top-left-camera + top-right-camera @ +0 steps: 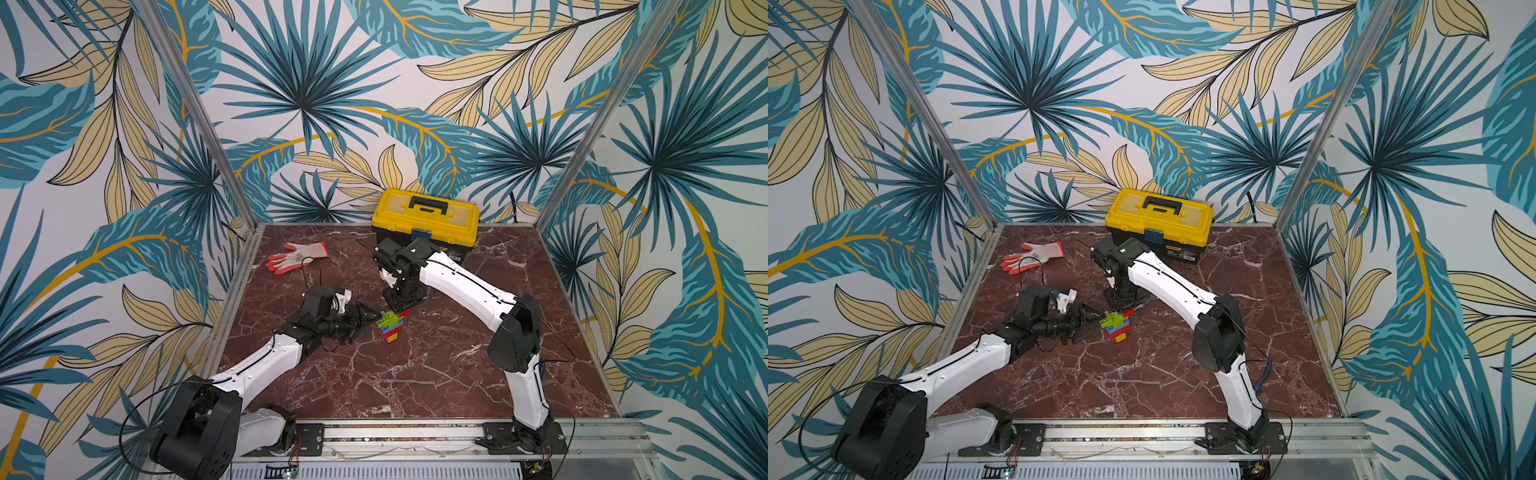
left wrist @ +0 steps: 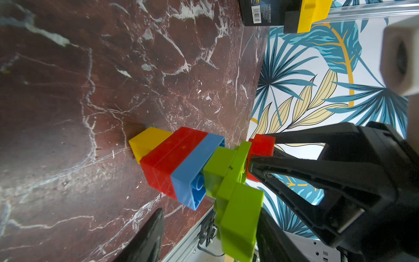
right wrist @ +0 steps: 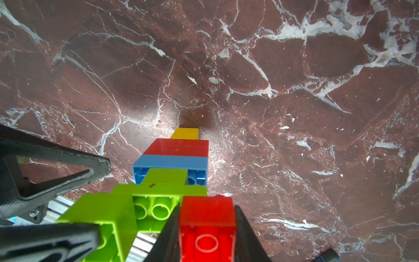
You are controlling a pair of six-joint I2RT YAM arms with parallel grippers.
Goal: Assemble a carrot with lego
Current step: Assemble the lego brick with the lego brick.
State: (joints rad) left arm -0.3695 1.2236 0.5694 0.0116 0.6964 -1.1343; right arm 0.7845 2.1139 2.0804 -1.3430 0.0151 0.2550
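Between leaf-print walls point(image 1: 311, 83), red marble tabletop point(image 1: 415, 374)

One carrot point(image 1: 390, 328) stands mid-counter point(image 1: 415, 374). In it I count one yellow brick point(image 2: 147, 140), what looks like two red bricks point(image 2: 167, 158), one blue brick point(image 2: 195, 172), at least three lime-green bricks point(image 2: 238, 215) and one small red brick point(image 3: 207, 217). One toolbox point(image 1: 424, 216) sits at 12 o'clock and one glove point(image 1: 297, 255) at 10 o'clock. There are two arms: left arm point(image 1: 257, 365) and right arm point(image 1: 457, 286).
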